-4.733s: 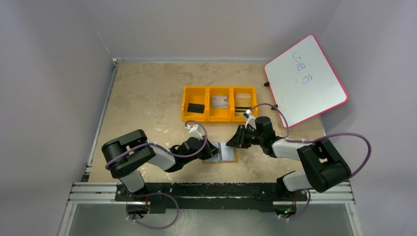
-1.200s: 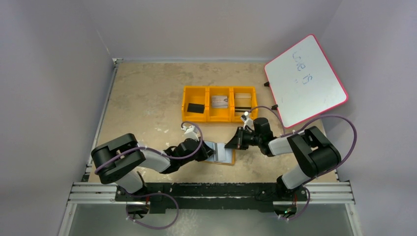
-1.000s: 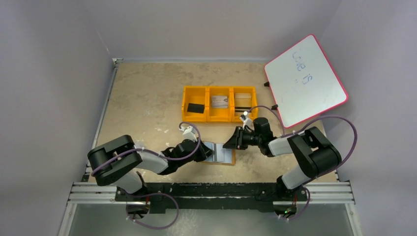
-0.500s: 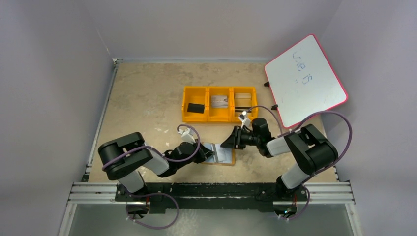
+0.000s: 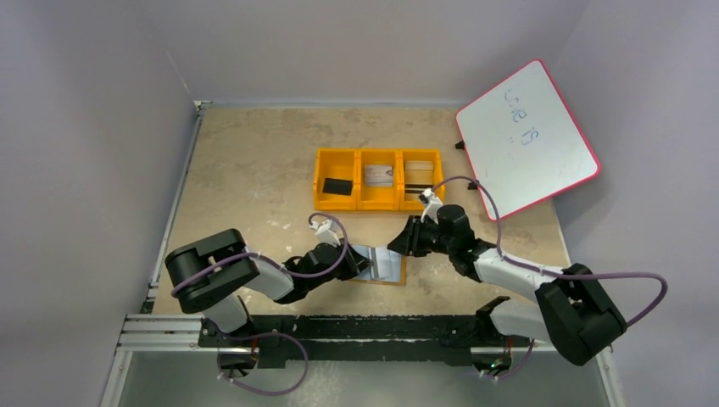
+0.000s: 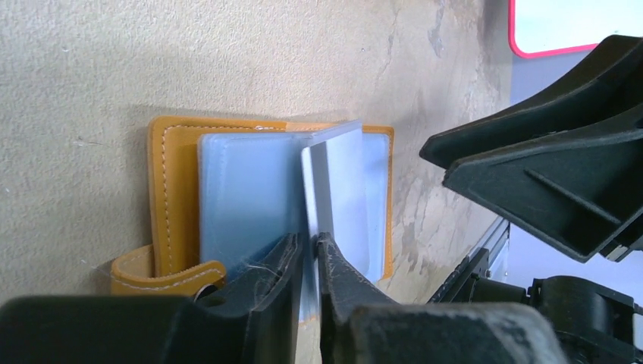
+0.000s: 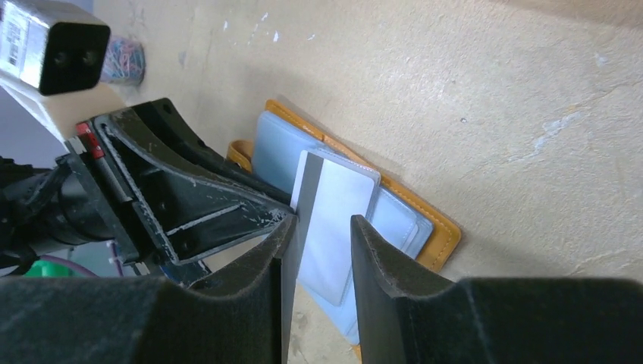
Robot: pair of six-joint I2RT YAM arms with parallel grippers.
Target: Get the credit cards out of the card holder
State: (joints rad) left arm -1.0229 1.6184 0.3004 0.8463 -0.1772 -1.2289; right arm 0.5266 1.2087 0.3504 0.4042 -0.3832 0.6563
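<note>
The tan card holder [image 5: 392,275] lies open on the table near the front, its pale blue-grey pockets [image 6: 243,197] facing up. My left gripper [image 6: 309,246] is shut on one pocket leaf [image 6: 337,189] and holds it standing on edge. A pale credit card [image 7: 337,205] with a dark stripe sits in that leaf. My right gripper [image 7: 322,231] is open, its jaws short of the leaf, not touching it. In the top view the left gripper [image 5: 363,261] and right gripper [image 5: 400,243] face each other over the holder.
An orange three-compartment tray [image 5: 378,204] stands behind the holder, with a black block [image 5: 337,186] on the left and cards [image 5: 379,175] in the other two compartments. A red-rimmed whiteboard [image 5: 526,140] leans at the back right.
My right arm's elbow has swung out to the right and lower, and its gripper has shifted slightly right at the holder. My left gripper still holds the leaf.
</note>
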